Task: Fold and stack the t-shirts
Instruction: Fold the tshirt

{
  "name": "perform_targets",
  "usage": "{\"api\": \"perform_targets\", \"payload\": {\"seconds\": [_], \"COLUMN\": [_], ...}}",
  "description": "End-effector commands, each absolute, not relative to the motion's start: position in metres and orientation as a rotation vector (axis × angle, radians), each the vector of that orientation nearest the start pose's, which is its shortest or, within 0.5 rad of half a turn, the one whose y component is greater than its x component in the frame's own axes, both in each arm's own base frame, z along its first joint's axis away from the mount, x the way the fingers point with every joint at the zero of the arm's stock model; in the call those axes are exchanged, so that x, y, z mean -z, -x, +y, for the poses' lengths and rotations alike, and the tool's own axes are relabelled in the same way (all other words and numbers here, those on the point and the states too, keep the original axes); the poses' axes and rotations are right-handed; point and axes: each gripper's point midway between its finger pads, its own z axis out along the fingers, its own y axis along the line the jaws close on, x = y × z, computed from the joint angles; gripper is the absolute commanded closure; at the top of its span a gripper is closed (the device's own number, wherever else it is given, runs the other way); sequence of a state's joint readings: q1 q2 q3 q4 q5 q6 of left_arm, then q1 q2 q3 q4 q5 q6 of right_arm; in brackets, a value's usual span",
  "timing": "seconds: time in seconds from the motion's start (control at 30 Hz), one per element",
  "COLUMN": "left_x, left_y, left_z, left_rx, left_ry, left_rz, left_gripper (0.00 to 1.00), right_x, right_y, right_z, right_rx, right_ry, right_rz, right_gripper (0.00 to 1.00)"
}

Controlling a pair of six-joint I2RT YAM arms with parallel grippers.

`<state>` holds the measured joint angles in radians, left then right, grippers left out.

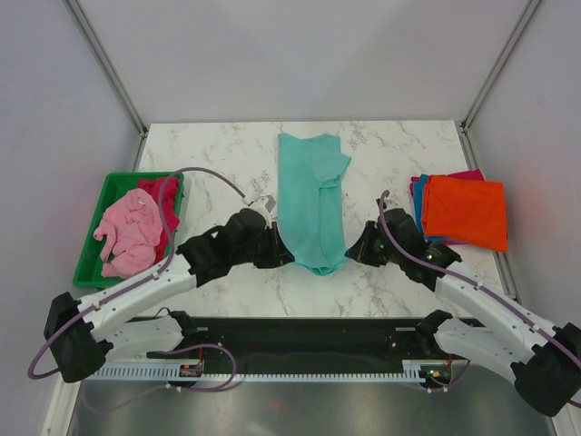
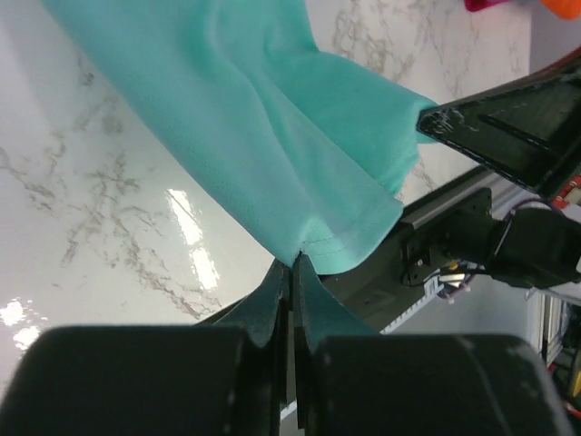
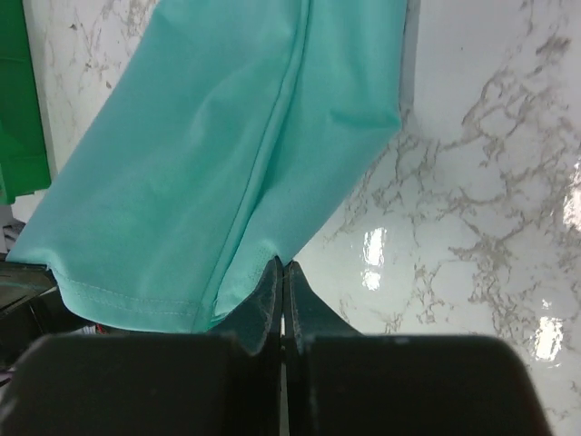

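A teal t-shirt (image 1: 310,195) lies folded into a long strip down the middle of the marble table. My left gripper (image 1: 280,247) is shut on its near left corner; the left wrist view shows the teal t-shirt (image 2: 272,118) pinched at the tips of that gripper (image 2: 292,263). My right gripper (image 1: 352,247) is shut on the near right corner, and in the right wrist view the teal cloth (image 3: 227,154) is nipped between the tips of the gripper (image 3: 282,265). A stack of folded t-shirts (image 1: 465,211), orange on top over blue and magenta, lies at the right.
A green tray (image 1: 100,238) at the left holds crumpled pink (image 1: 130,232) and red (image 1: 163,195) shirts. The black base rail (image 1: 309,336) runs along the near table edge. White walls and metal posts enclose the table.
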<state>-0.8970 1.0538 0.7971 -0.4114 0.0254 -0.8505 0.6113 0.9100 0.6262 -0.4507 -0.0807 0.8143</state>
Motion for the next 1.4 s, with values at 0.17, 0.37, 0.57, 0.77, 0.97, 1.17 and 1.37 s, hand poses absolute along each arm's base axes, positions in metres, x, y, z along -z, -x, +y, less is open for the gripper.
{"api": "perform_targets", "payload": {"seconds": [0.17,0.37,0.57,0.77,0.97,1.17,1.37], "left_x": [-0.159,-0.159,-0.145,-0.138,-0.137,-0.135,-0.140], "left_y": [-0.237,-0.296,-0.347,-0.397,-0.437,-0.467,-0.489], "left_z": [-0.245,-0.240,-0.242,-0.248,-0.241,-0.244,-0.248], "left_rx": [0.686,0.640,0.605,0.614,0.586,0.600,0.620], "left_ry": [-0.068,-0.062,-0.083,-0.117,-0.106,-0.134,-0.165], "left_rz": [2.506,2.513,2.544,2.538,2.523,2.498,2.457], "left_gripper": [0.98,0.98,0.98,0.98,0.98,0.98,0.98], "right_x": [-0.163,-0.164,-0.163,-0.145,-0.137,-0.137,-0.145], "right_y": [-0.278,-0.335,-0.384,-0.419,-0.446,-0.475,-0.502], "right_z": [0.206,0.207,0.203,0.201,0.205,0.206,0.203], "right_rx": [-0.553,-0.456,-0.423,-0.426,-0.446,-0.466,-0.473], "right_ry": [-0.089,-0.076,-0.085,-0.096,-0.087,-0.104,-0.111], "right_rz": [2.362,2.367,2.365,2.396,2.395,2.380,2.341], "right_gripper": [1.00,1.00,1.00,1.00,1.00,1.00,1.00]}}
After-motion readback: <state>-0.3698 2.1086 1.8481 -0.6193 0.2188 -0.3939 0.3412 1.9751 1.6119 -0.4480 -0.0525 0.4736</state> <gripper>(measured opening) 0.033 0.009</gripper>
